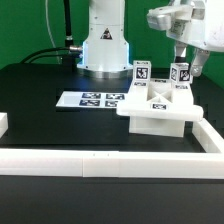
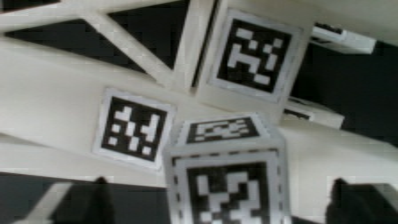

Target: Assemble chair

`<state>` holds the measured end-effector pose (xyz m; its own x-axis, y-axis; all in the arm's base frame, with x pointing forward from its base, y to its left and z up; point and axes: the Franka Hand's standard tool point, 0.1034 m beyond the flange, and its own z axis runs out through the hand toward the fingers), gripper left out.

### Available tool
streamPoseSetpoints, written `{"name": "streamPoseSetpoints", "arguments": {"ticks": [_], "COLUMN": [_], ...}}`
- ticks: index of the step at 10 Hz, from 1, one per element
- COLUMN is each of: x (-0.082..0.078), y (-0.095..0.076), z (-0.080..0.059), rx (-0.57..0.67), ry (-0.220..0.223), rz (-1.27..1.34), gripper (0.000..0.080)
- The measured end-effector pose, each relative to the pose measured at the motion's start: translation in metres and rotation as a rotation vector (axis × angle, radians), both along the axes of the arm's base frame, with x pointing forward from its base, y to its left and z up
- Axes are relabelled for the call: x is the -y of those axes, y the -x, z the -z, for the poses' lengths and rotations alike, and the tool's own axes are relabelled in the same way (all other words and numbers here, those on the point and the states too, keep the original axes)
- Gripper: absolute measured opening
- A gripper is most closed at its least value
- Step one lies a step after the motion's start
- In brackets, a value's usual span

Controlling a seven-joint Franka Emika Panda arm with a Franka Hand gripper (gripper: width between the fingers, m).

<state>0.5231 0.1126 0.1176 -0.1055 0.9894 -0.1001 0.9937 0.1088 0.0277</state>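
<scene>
The chair (image 1: pixel 156 116) is a blocky white body on the black table, towards the exterior view's right. Two tagged upright pieces rise from it, one (image 1: pixel 141 72) towards the exterior view's left and one (image 1: pixel 180 75) towards its right. My gripper (image 1: pixel 181 58) hangs straight over the latter upright, fingers pointing down around its top. In the wrist view that tagged upright (image 2: pixel 228 188) stands between my dark fingers (image 2: pixel 79 203), with a gap on each side. The gripper (image 2: pixel 222 206) is open and straddles the piece without gripping it. Behind it, white bars and another tagged piece (image 2: pixel 253 52) show.
The marker board (image 1: pixel 90 100) lies flat on the table beside the chair, on the exterior view's left. A long white border rail (image 1: pixel 100 162) runs along the table's front and up both sides. The arm's base (image 1: pixel 105 45) stands behind the marker board.
</scene>
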Motion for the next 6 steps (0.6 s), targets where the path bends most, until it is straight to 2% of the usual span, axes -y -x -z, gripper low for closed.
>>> {"name": "streamPoseSetpoints", "arguments": {"ticks": [1,2,3,6], "x": [0.0016,0.0019,0.0022,0.0026], "y": [0.0010,0.0010,0.0009,0.0008], "z": [0.0009,0.0011,0.0010,0.0010], "rx": [-0.001,-0.002,-0.002,0.002], "ry": [0.000,0.001,0.001,0.000], "rz": [0.014,0.014,0.015,0.050], "gripper": [0.0428,0.0428,0.0282,0.0282]}}
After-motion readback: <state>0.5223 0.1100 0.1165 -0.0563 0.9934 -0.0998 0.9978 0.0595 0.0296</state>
